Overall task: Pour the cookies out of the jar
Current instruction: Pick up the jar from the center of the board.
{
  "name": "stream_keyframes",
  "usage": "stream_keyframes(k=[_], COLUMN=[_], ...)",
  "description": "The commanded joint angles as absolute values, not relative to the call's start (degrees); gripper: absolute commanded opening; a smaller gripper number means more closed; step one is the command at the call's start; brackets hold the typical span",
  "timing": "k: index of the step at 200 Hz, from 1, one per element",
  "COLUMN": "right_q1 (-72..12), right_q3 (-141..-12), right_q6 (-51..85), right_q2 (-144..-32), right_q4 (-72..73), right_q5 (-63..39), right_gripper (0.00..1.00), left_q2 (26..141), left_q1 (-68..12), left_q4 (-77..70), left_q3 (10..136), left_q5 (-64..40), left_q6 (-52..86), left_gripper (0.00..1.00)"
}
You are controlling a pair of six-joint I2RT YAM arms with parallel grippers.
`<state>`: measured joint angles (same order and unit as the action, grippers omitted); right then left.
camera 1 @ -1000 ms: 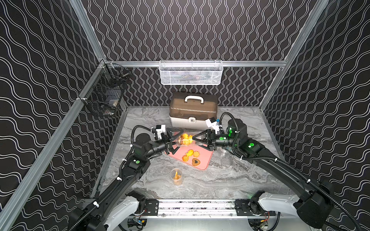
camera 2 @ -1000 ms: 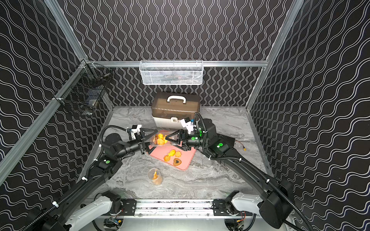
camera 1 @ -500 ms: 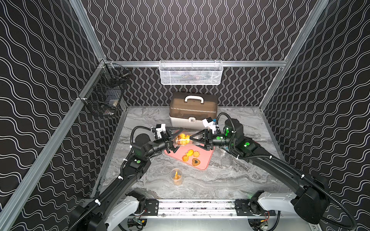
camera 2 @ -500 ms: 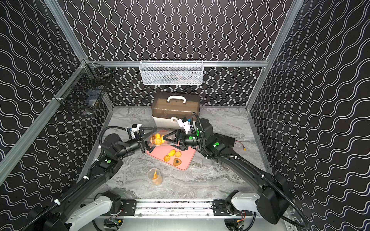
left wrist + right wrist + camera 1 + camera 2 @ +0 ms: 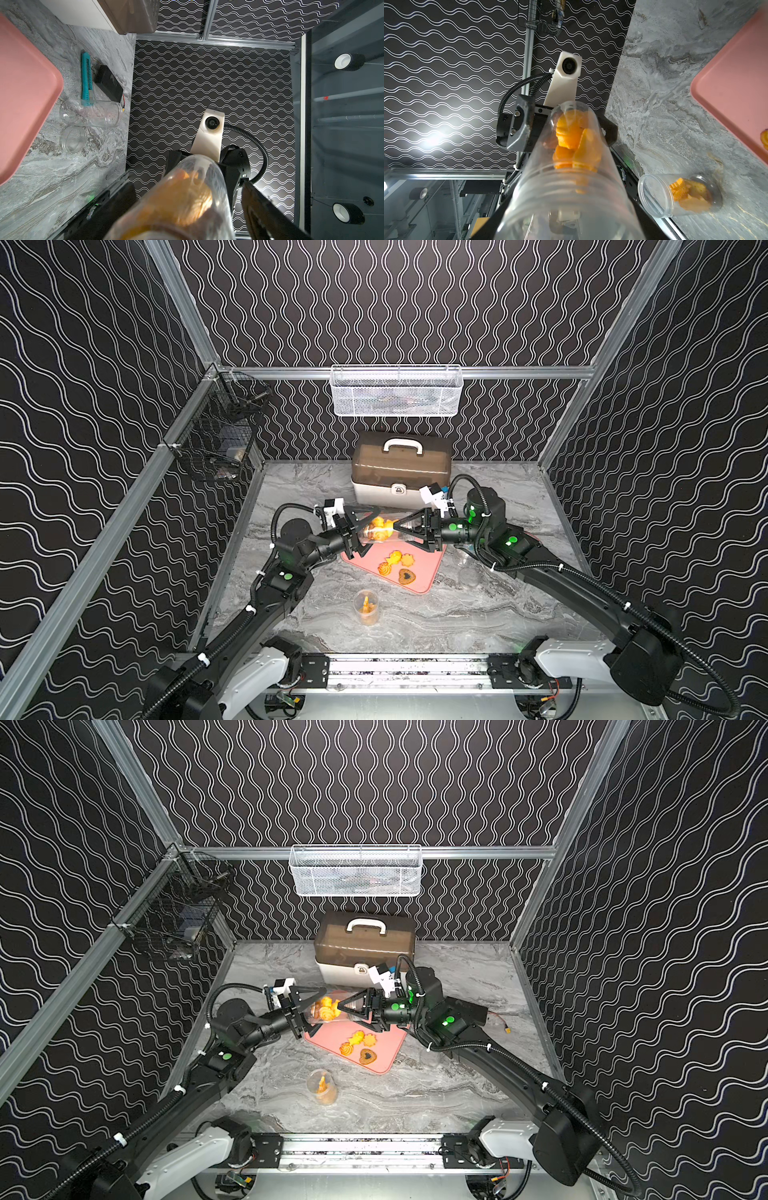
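Right claw (image 5: 397, 526) is seen part open around the mouth end of the jar, above the far edge of the pink tray (image 5: 428, 568). Left claw (image 5: 370, 531) is set around the jar's base end, above the tray's far left edge. Whether its jaws press the wall cannot be told, as a sliver of gap is shown beside one finger in the left wrist view.

The jar (image 5: 571, 176), clear and with a threaded mouth that appears open, is held about level over the tray. A small cup (image 5: 366, 605) with a few biscuits is stood on the table just before the tray's near edge. The cookies (image 5: 571, 135) are bunched at the jar's base end, well back from the mouth. Four poured cookies (image 5: 395, 568) are spread near the tray's middle.

The pour is judged partly done, and the step in hand is judged to be a second grip on the base. Next, a firm hold there is called for. The base is then to be raised so that the mouth is dipped over the tray.
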<state>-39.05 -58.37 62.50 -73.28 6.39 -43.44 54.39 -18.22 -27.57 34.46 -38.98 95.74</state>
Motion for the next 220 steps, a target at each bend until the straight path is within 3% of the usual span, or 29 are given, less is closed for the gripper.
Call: stream_keyframes(k=[1, 141, 183, 205, 220], right_q1=[-39.16, -39.11, -39.16, -39.14, -39.12], right_q3=[-58.09, -58.07, -58.10, -58.35, -58.51], right_q6=[63.10, 62.67, 62.43, 61.80, 61.39], right_q2=[-73.19, -73.13, -72.88, -72.63, -72.26], right_q4=[7.82, 7.28, 6.50, 5.28, 4.41], right_q5=[-42.97, -42.30, -41.93, -41.60, -41.62], right_gripper=[0.68, 0.78, 0.89, 1.00, 1.00], left_q2=[54.03, 54.78, 54.67, 54.67, 54.67], left_q1=[-18.28, -18.28, -18.28, -18.27, -18.28], left_q4=[-32.17, -35.87, -35.87, -36.01, -35.95], left_q3=[34.37, 32.79, 32.52, 32.37, 32.30], left_q5=[-39.38, -38.96, -38.93, -38.97, -39.11], left_q6=[97.09, 98.89, 99.01, 99.12, 99.04], left_gripper=[0.79, 0.69, 0.67, 0.67, 0.67])
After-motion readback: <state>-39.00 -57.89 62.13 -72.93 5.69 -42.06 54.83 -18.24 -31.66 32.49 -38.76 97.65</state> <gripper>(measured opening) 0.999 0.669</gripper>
